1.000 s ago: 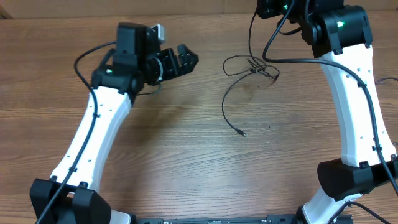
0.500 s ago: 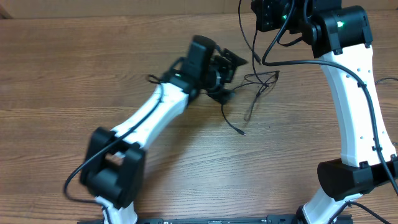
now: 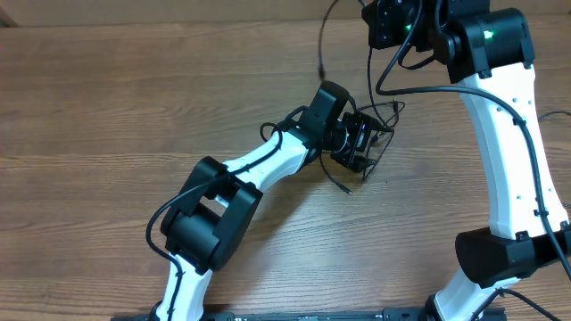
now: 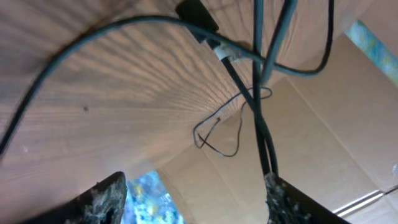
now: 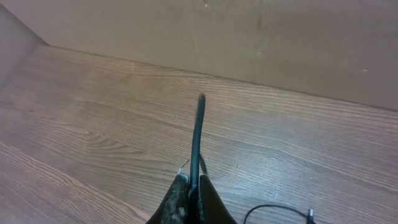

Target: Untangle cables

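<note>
The thin black cables (image 3: pixel 385 111) lie tangled right of the table's middle, with one tail ending in a small plug (image 3: pixel 348 190). My left gripper (image 3: pixel 364 143) is open, reaching in low over the tangle. In the left wrist view its two fingers (image 4: pixel 199 205) are wide apart, with cable strands (image 4: pixel 219 127) ahead and nothing between them. My right gripper (image 5: pixel 191 200) is shut on one black cable (image 5: pixel 199 137), which sticks out past the fingertips. A lifted strand (image 3: pixel 322 40) hangs near the top edge of the overhead view.
Thicker black robot wires (image 3: pixel 419 87) run along the right arm above the tangle. A cardboard wall (image 5: pixel 249 37) stands along the table's far edge. Another cable end with a plug (image 5: pixel 309 214) lies on the wood below the right gripper.
My left arm has swung from the far left across to the tangle. The tangle has shifted and tightened, and one strand has come down into view at the top edge with the right gripper.
</note>
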Robot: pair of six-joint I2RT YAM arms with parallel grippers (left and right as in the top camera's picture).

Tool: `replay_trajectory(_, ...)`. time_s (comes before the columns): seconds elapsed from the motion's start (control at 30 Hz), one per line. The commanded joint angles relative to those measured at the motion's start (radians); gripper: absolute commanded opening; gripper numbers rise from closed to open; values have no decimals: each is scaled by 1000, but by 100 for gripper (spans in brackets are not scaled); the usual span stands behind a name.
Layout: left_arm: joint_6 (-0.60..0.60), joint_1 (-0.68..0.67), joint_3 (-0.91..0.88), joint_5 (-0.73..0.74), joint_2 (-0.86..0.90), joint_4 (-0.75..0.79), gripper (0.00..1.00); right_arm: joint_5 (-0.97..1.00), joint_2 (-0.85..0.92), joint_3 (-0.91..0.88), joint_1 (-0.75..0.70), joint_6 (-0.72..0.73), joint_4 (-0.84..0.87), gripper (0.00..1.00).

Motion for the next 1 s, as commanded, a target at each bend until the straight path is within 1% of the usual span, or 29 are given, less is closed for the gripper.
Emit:
replay_trajectory(0.0, 123, 0, 2, 11, 19, -5, 74, 18, -5, 5, -1, -8, 18, 4)
replay_trajectory(0.07, 234, 0, 2, 3, 19, -34, 82, 48, -5, 6, -12, -8, 28, 4)
replay_trajectory(0.13, 391, 12, 2, -9, 19, -53, 90, 92, -5, 6, -24, -7, 28, 4)
replay_trajectory(0.17, 448, 29, 2, -5, 19, -58, 99, 108, -5, 6, -31, -7, 23, 4)
replay_trajectory(0.2, 476, 45, 2, 15, 19, -56, 99, 119, -5, 6, -37, -7, 16, 4)
replay_trajectory(0.27, 533, 104, 3, 106, 18, -21, 100, 140, -5, 6, -51, -6, -2, 4)
replay_trajectory(0.3, 580, 138, 3, 163, 17, 10, 99, 140, -5, 6, -60, 5, -7, 4)
replay_trajectory(0.37, 644, 196, 4, 259, 11, 59, 82, 140, -5, 6, -76, 34, -10, 4)
replay_trajectory(0.4, 666, 220, 4, 299, 5, 82, 79, 140, -5, 6, -84, 46, -9, 4)
replay_trajectory(0.47, 723, 250, 4, 351, -12, 115, 82, 140, -5, 6, -96, 56, -8, 4)
replay_trajectory(0.53, 801, 258, 4, 373, -38, 134, 84, 140, -5, 6, -107, 57, -8, 4)
replay_trajectory(0.57, 862, 254, 4, 375, -54, 138, 87, 140, -5, 6, -109, 57, -10, 4)
replay_trajectory(0.6, 929, 246, 4, 374, -71, 137, 92, 140, -5, 6, -109, 57, -11, 4)
replay_trajectory(0.63, 1010, 232, 4, 366, -89, 132, 100, 140, -5, 6, -109, 57, -12, 4)
replay_trajectory(0.67, 1089, 210, 4, 345, -108, 115, 100, 137, -5, 6, -109, 57, -12, 4)
replay_trajectory(0.73, 1186, 170, 4, 274, -134, 65, 100, 137, -5, 6, -109, 57, -14, 5)
replay_trajectory(0.87, 1354, 52, 4, 5, -154, -78, 100, 138, -5, 6, -109, 57, -20, 5)
replay_trajectory(0.97, 1448, -34, 4, -195, -153, -159, 100, 138, -5, 6, -109, 56, -23, 7)
